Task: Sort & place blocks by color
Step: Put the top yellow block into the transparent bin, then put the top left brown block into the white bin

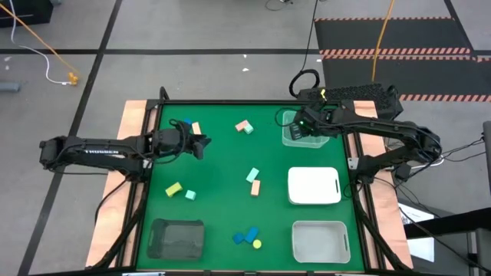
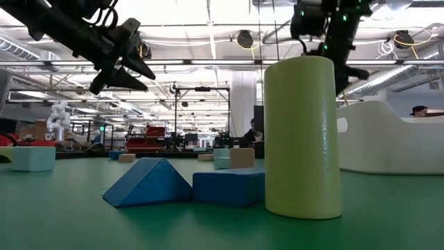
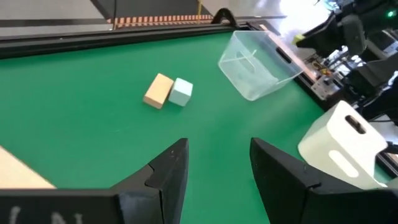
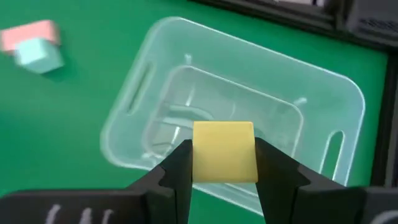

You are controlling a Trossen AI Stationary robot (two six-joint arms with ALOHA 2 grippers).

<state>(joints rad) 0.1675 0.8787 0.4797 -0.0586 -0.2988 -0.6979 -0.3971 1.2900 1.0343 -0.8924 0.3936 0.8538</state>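
Bare green mat (image 1: 222, 165) open mid-table, pink and mint blocks (image 1: 254, 182) just right of centre, clear tray (image 1: 293, 132), white tray (image 1: 314, 186) lining right side, dark tray (image 1: 176, 238) front-left corner

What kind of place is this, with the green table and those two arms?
Probably a robotics lab or workshop hall. The low view shows a big open room with ceiling lights and equipment racks. Hazard-striped flooring and loose cables surround the green table, where coloured blocks lie scattered.
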